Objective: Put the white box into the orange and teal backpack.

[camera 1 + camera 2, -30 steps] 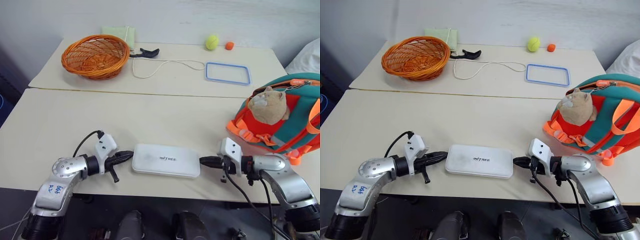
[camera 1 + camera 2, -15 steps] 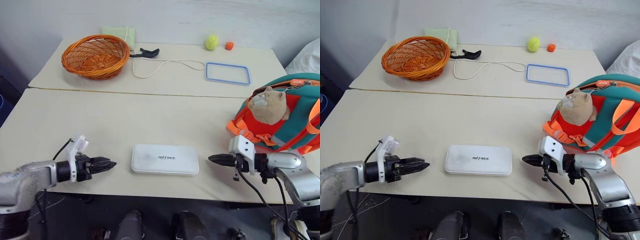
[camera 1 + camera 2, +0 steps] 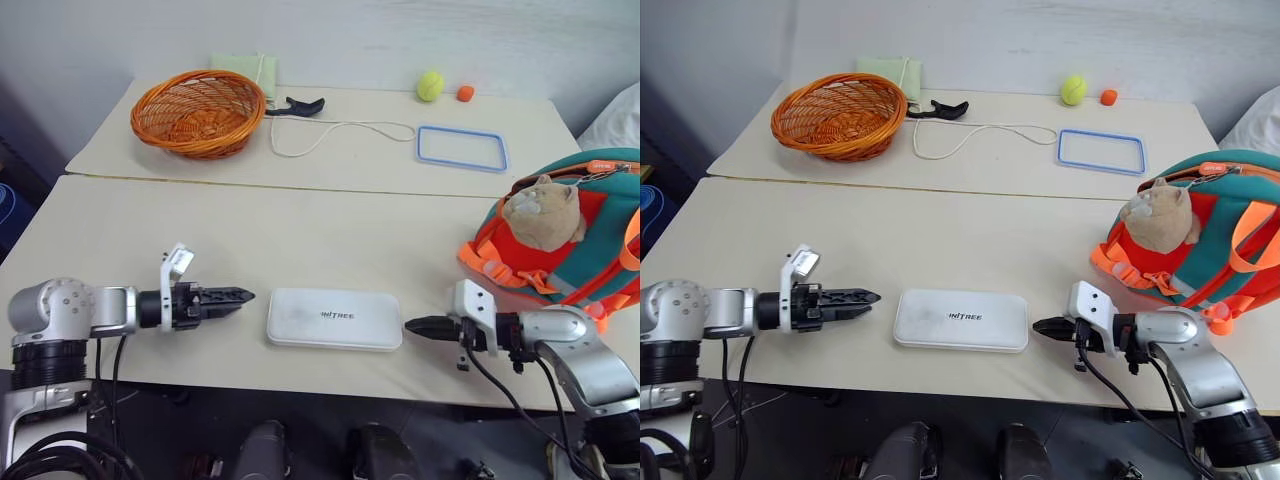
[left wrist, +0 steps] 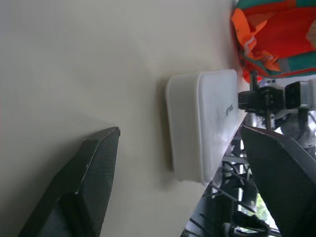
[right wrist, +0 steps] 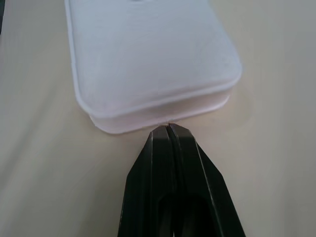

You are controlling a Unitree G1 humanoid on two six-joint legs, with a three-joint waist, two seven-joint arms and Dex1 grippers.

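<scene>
White box (image 3: 333, 318) near table's front edge (image 3: 300, 372).

The white box (image 3: 333, 318) lies flat on the table (image 3: 300, 240) near its front edge, long side running 9 to 3 o'clock, lid up, small grey lettering on top, corners rounded. The orange and teal backpack (image 3: 590, 240) sits at 2 o'clock from it, well apart, a tan plush animal (image 3: 542, 212) on its orange front.
</scene>
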